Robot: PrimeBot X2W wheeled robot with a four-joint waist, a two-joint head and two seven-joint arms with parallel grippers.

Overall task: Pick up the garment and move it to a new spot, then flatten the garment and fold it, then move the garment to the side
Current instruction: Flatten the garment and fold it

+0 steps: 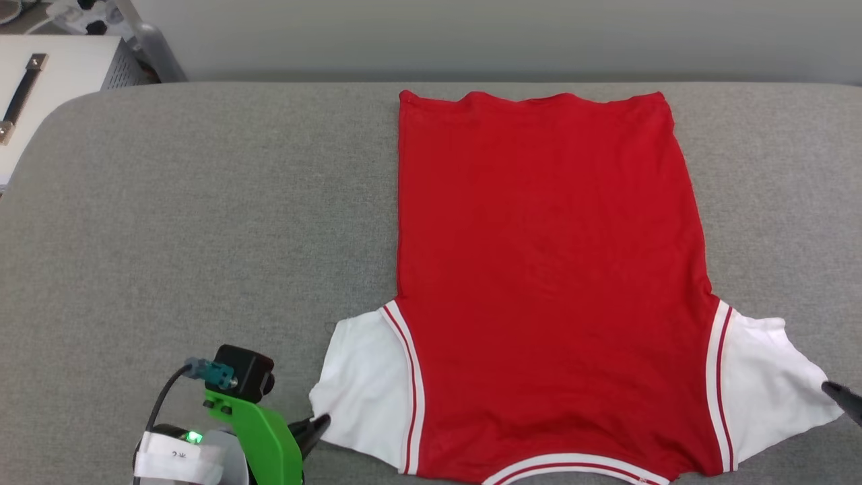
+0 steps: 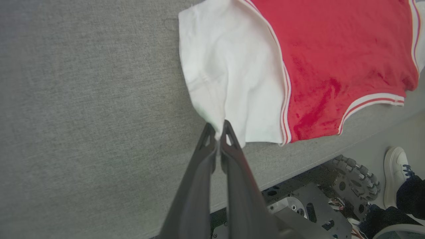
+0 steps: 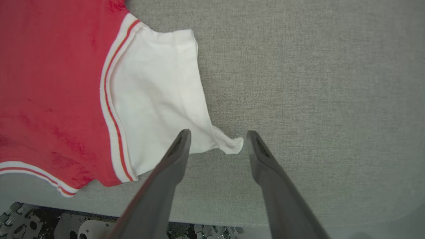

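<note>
Jaws of the left gripper [image 2: 217,130] pinch the garment [image 1: 552,269] at its 7 o'clock sleeve. Right gripper [image 3: 217,137] jaws stand apart around the 4 o'clock sleeve tip.

1. The head view's bottom edge is cutting off the near striped band of the garment [image 1: 552,269].
2. Its right edge is cutting off my right gripper [image 1: 843,397], leaving one dark fingertip showing.
3. My left gripper [image 2: 217,131] is hiding the white sleeve corner pinched between its closed fingers.
4. A dark trouser leg [image 2: 411,196] is covering part of a person's white shoe [image 2: 395,172].
</note>
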